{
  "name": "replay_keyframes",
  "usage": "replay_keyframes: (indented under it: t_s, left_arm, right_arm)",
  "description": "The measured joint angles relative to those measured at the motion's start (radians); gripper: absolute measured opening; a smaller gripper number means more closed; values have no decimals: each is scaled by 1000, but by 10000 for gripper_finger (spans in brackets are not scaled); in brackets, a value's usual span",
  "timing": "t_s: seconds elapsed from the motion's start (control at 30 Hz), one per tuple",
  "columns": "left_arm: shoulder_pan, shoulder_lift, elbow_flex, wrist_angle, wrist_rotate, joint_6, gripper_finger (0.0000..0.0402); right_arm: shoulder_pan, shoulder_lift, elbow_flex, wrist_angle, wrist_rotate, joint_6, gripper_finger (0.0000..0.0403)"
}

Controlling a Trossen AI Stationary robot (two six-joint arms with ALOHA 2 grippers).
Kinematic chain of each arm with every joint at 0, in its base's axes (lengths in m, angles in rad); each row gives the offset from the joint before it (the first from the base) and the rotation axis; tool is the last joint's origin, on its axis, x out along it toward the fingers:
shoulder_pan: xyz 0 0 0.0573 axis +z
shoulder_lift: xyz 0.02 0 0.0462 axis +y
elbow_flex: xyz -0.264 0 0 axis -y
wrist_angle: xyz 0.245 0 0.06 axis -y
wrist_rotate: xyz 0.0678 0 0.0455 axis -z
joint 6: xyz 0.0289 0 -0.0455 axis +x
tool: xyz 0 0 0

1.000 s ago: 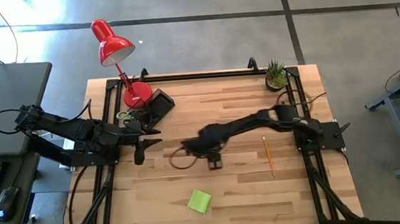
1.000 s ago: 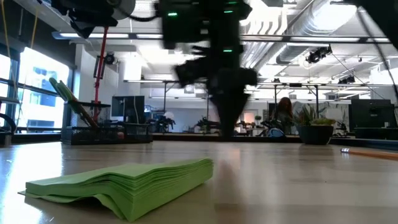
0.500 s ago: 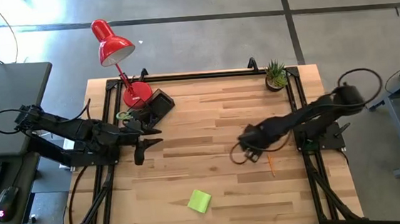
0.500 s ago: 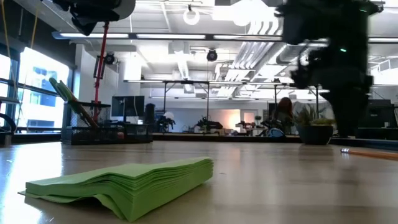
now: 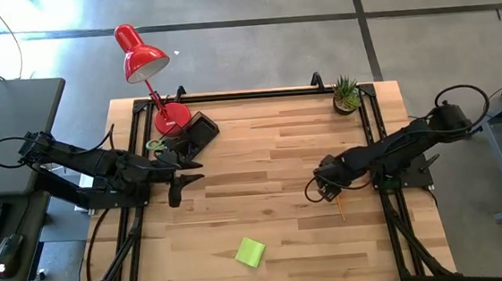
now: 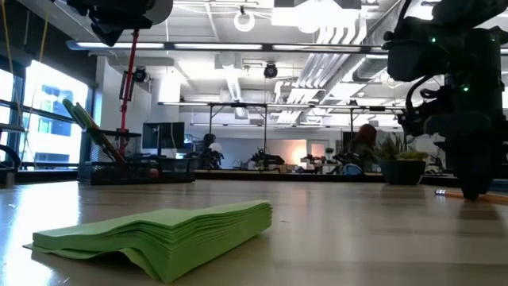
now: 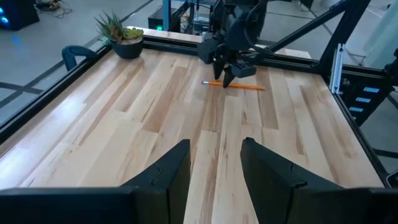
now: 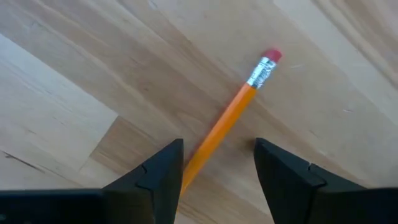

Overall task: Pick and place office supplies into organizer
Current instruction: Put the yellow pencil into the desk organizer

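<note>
Pale wooden planks made up the table (image 5: 261,158), and near its right edge lay an orange pencil (image 8: 219,130), eraser end free. Over the last second the right arm had swept from the table's middle across to that pencil, and its end effector (image 5: 329,189) now hung directly above it, fingers spread wide with the shaft between them, nothing yet gripped. That put the pickup of the pencil as the step in hand, judging by the pose; the fingers needed only to drop and close.

The organizer (image 5: 198,130), a black tray, sat at the far left corner beside the round base of a red lamp (image 5: 150,69), with green-handled scissors (image 5: 157,145) standing in it. The left end effector (image 5: 178,173) had stayed parked near there, fingers apart and empty. A lime-green sticky-note pad (image 5: 251,252) lay alone toward the near edge, well apart from everything. A small potted plant (image 5: 346,94) stood in the far right corner.

Beyond the table, the low view showed a bright, open workshop with ceiling ducts, desks and monitors.
</note>
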Motion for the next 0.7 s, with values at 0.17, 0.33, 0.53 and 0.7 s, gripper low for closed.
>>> replay_keyframes:
  t_s: [0.17,0.33,0.53,0.7]
  left_arm:
    - [0,0,0,0,0,0,129]
    - [0,0,0,0,0,0,129]
    - [0,0,0,1,0,0,129]
    - [0,0,0,1,0,0,129]
  right_arm:
    - [2,-2,-15,24,-11,10,138]
    - [2,-2,-16,54,-16,-20,68]
    - [2,0,-13,117,-12,-99,10]
    - [1,3,27,226,44,-210,10]
